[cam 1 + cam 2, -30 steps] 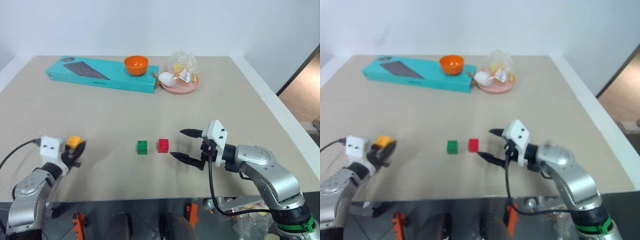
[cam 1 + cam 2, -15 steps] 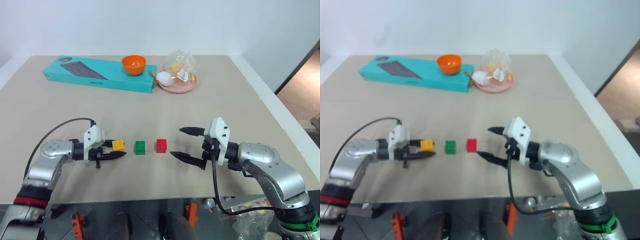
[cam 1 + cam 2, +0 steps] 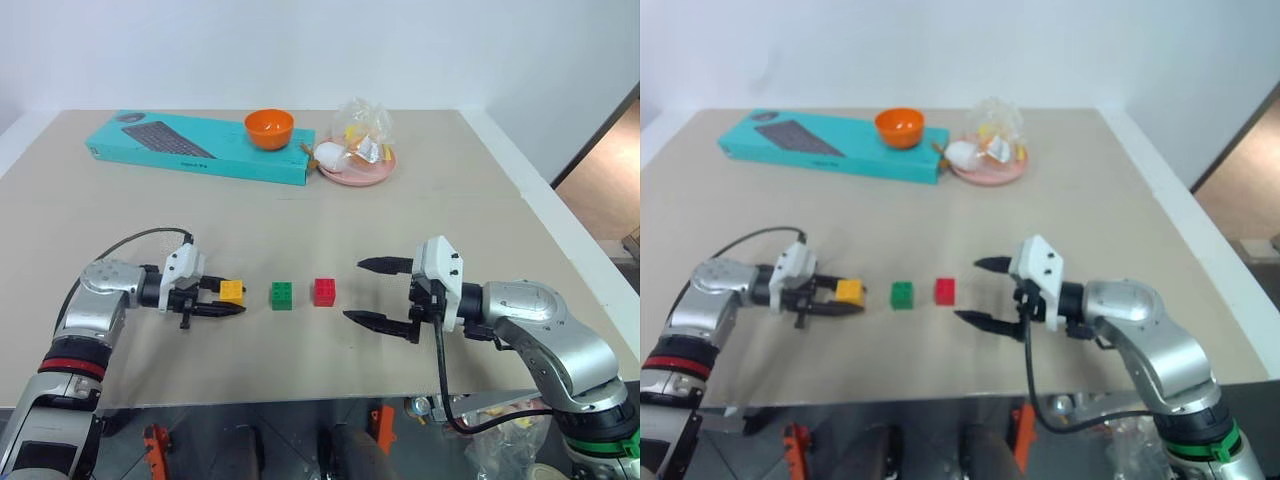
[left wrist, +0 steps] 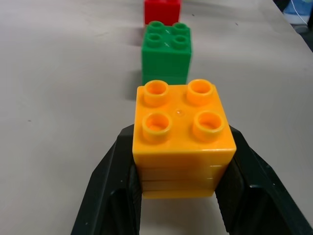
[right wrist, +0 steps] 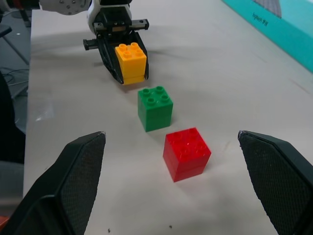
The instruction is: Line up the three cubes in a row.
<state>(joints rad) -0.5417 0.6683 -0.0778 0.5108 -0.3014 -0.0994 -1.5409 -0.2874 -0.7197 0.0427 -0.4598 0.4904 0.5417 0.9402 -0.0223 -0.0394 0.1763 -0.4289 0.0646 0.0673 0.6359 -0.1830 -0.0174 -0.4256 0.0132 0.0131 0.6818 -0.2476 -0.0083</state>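
Beige tabletop (image 3: 300, 215): I've swung left gripper (image 3: 225, 300), clamping yellow-orange cube (image 3: 232, 291), beside green cube (image 3: 282, 294) and red cube (image 3: 325, 291); right gripper (image 3: 382, 293) wide, empty. Row nearly complete.

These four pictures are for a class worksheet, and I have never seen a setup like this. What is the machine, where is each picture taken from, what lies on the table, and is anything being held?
It is a two-armed humanoid robot. Two pictures come from cameras in its head, looking down over the table. The other two come from cameras on its wrists, looking along the black fingers.

The left end effector is shut on the yellow cube. Beside it, apart, stand the green cube and the red cube, roughly in one line. The right end effector is open and holds nothing.

At the far side lie a teal keyboard box with an orange bowl on it, and a pink plate of wrapped items.
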